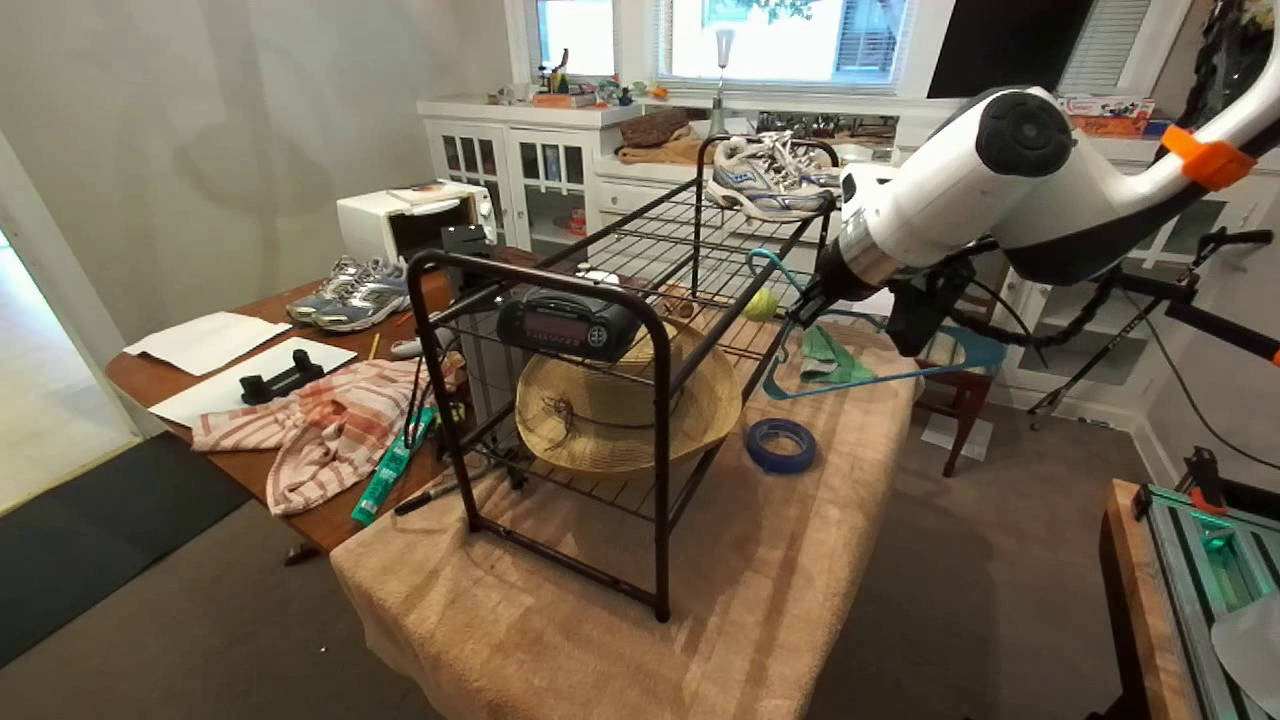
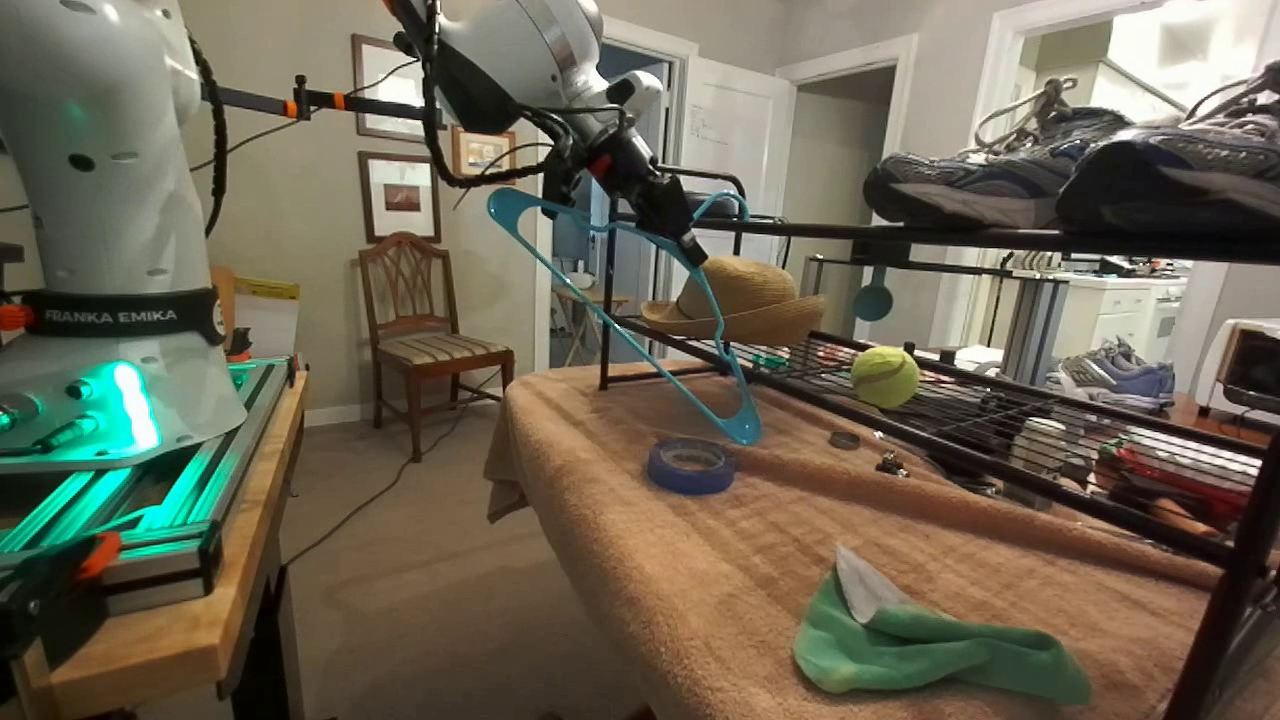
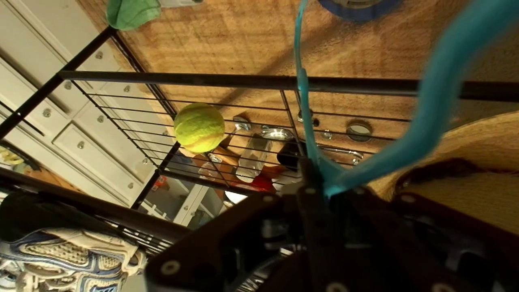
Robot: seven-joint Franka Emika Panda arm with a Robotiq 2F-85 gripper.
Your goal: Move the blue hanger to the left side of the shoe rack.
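The blue hanger point(image 1: 870, 382) is held in the air beside the long side of the shoe rack point(image 1: 662, 480), tilted. It also shows in an exterior view point(image 2: 612, 322), with its hook close to the rack's top rail point(image 2: 800, 232). In the wrist view the hanger point(image 3: 429, 105) comes out from between the fingertips, and one thin arm of it crosses in front of a rack rod point(image 3: 202, 81). My gripper point(image 2: 693, 250) is shut on the hanger near its neck; the gripper also shows in an exterior view point(image 1: 805, 308) and the wrist view point(image 3: 324, 184).
A straw hat point(image 1: 620, 420) and a tennis ball point(image 2: 885, 377) are on the rack's lower shelf. A clock radio point(image 1: 567, 325) and shoes point(image 1: 770, 185) are on top. A dark-blue tape roll point(image 2: 690, 467) and green cloth point(image 2: 930, 645) lie on the towel-covered table point(image 2: 640, 560).
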